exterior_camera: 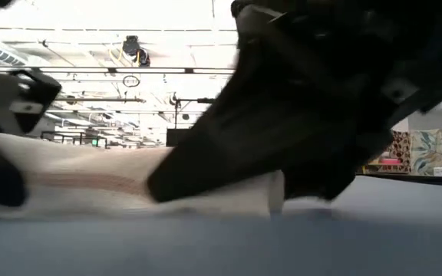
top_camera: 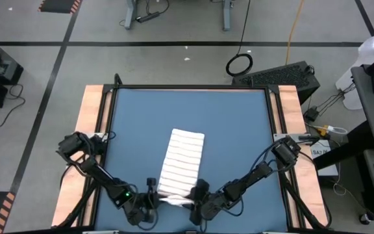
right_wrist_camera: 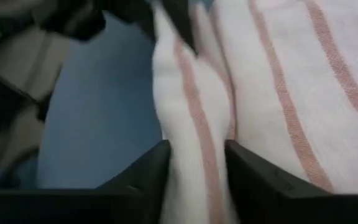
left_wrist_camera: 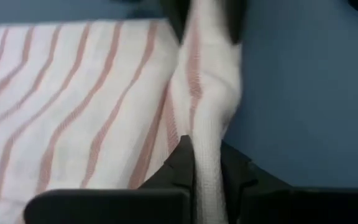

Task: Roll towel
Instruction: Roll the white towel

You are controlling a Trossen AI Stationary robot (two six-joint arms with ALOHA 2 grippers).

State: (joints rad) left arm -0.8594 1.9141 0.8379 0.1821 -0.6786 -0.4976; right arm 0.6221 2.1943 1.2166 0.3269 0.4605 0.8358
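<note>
**Me:** From above, the towel (top_camera: 181, 164) lies as a long strip on the blue worktop (top_camera: 239, 130), running from the middle toward the near edge. Both arms have their hands at its near end: the left hand (top_camera: 149, 198) at one corner, the right hand (top_camera: 197, 197) at the other. That end looks bunched up off the surface.

**Partner:** What does the table-level camera give you?

**Me:** Not much. A dark hand (exterior_camera: 298, 107) fills most of the frame and it belongs to the right arm. Under it the towel (exterior_camera: 90, 180) sits as a low hump with a rounded fold at its edge.

**Partner:** And the left wrist?

**Me:** The left hand (left_wrist_camera: 207, 180) is clamped on a raised ridge of towel (left_wrist_camera: 73, 99); its fingers (left_wrist_camera: 182, 163) press the cloth from both sides. The other hand's dark tips show at the ridge's far end.

**Partner:** Right wrist?

**Me:** Same story mirrored. The right hand (right_wrist_camera: 196, 165) has a fold of towel (right_wrist_camera: 291, 81) between its fingers (right_wrist_camera: 151, 167), and the cloth fills the gap, but the fingers are opening and letting it go.

**Partner:** So which step is this?

**Me:** I judge the near end is being let go, not rolled: the left hand still pinches it, but the right is opening. The next move calls for both hands releasing that edge so the towel lies flat.
</note>
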